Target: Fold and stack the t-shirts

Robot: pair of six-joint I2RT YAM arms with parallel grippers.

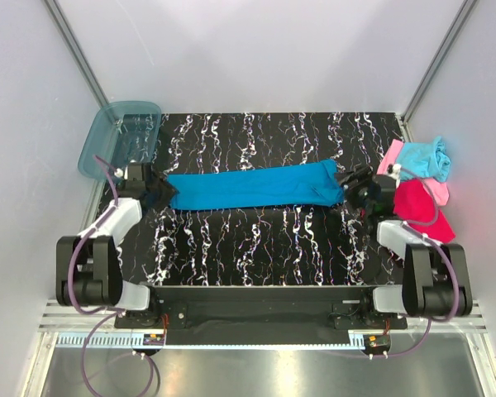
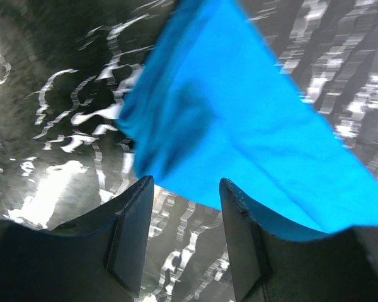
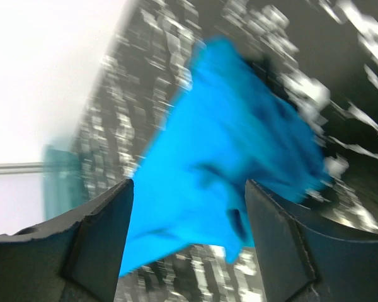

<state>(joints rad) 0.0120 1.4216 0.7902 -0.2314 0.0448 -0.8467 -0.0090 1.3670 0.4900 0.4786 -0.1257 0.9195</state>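
Observation:
The medium blue t-shirt (image 1: pixel 252 185) lies as a long folded strip across the middle of the black marbled table (image 1: pixel 256 240). My left gripper (image 1: pixel 159 192) is open at its left end; in the left wrist view the cloth (image 2: pixel 239 138) lies just ahead of the fingers (image 2: pixel 129 233), with nothing between them. My right gripper (image 1: pixel 353 184) is open at its right end, with the cloth (image 3: pixel 227 170) ahead of its spread fingers (image 3: pixel 280 245). A magenta-red tee (image 1: pixel 422 211), a light pink tee (image 1: pixel 436 192) and a light aqua tee (image 1: pixel 426 157) lie piled at the right edge.
A translucent teal plastic bin (image 1: pixel 120 136) stands at the table's back left corner. White enclosure walls surround the table on three sides. Both arm bases sit at the near edge.

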